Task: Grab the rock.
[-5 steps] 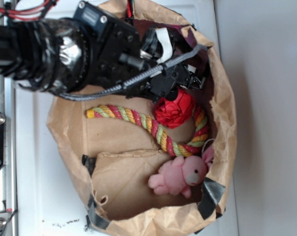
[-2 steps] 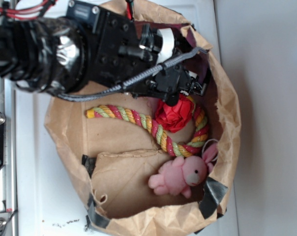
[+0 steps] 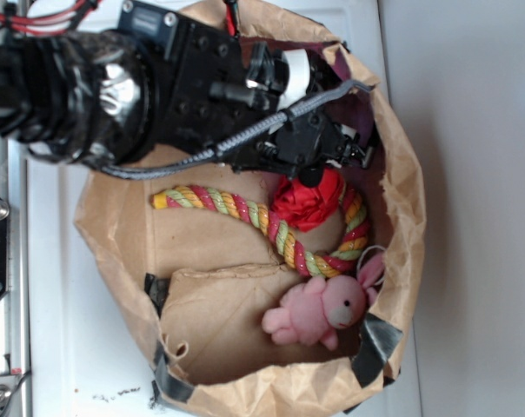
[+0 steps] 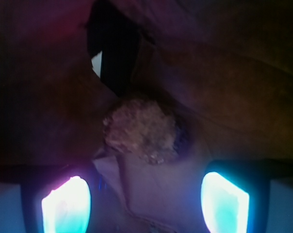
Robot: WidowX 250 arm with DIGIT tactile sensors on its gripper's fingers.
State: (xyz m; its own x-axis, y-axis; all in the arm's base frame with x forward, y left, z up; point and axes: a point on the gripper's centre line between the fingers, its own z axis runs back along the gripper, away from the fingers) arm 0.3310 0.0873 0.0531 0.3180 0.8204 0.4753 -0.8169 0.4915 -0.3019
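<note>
Edging farther right in the bag [image 3: 402, 208], pincer [image 4: 145, 201] spread, rock [image 4: 141, 128] ahead.

Black arm [image 3: 158, 87] over paper-bag basket [image 3: 402, 200]

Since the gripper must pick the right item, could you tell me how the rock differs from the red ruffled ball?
The rock is pale brown and rough; the red ruffled ball is bright red folded fabric. The rock shows only in the wrist view, ahead of the open gripper, against the bag wall; the ball sits in plain exterior view inside the rope toy's loop. Both are roundish lumps inside the paper bag.
</note>
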